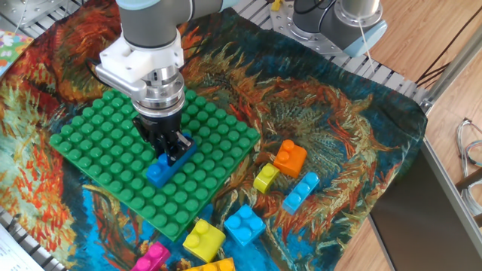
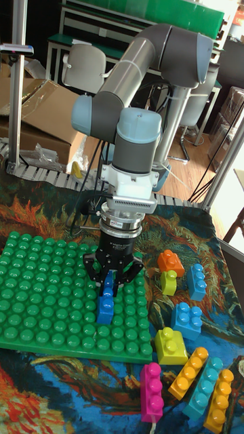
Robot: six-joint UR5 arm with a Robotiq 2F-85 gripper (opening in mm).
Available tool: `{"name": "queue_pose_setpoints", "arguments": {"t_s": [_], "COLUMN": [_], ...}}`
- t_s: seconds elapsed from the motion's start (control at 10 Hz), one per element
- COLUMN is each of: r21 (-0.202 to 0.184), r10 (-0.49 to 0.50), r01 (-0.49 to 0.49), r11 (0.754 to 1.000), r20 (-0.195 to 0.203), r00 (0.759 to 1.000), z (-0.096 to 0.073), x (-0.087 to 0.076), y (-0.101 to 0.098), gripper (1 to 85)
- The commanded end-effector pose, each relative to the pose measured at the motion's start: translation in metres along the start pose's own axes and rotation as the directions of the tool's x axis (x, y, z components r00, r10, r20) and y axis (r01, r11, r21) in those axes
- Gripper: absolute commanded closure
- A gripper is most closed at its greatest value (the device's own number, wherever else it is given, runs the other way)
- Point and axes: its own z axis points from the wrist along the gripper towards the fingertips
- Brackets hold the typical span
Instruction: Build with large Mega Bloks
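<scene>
A long blue brick [image 1: 160, 172] [image 2: 106, 306] lies studs-up on the green baseplate [image 1: 98, 143] [image 2: 41, 298], near its front middle. My gripper [image 1: 172, 147] [image 2: 110, 279] points straight down over the brick's far end, its black fingers closed against the brick's sides. The near end of the brick sticks out in front of the fingers. Loose Mega Bloks lie on the cloth to the right: an orange one [image 1: 290, 157] [image 2: 169, 261], a small yellow one [image 1: 266, 178] [image 2: 169, 281] and a long light blue one [image 1: 301, 191] [image 2: 197, 280].
In front of the baseplate lie a light blue square brick [image 1: 243, 223] [image 2: 187, 319], a yellow brick [image 1: 203, 239] [image 2: 171, 344], a pink long brick [image 1: 151, 258] [image 2: 151, 391] and several more long bricks [image 2: 205, 383]. My own arm's base [image 1: 339, 22] stands at the back right.
</scene>
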Motion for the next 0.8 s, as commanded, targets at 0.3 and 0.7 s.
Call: {"name": "queue_pose_setpoints", "arguments": {"t_s": [0.3,0.7], "r21": [-0.011,-0.016], "r10": [0.0,-0.002], "r01": [0.0,0.003], "r11": [1.0,1.0], "r20": [0.016,0.012], "r00": [1.0,1.0], "z": [0.0042,0.0054], "x": [-0.0041,-0.005], "y": [0.0009,0.0009], "gripper": [84.3,84.3]}}
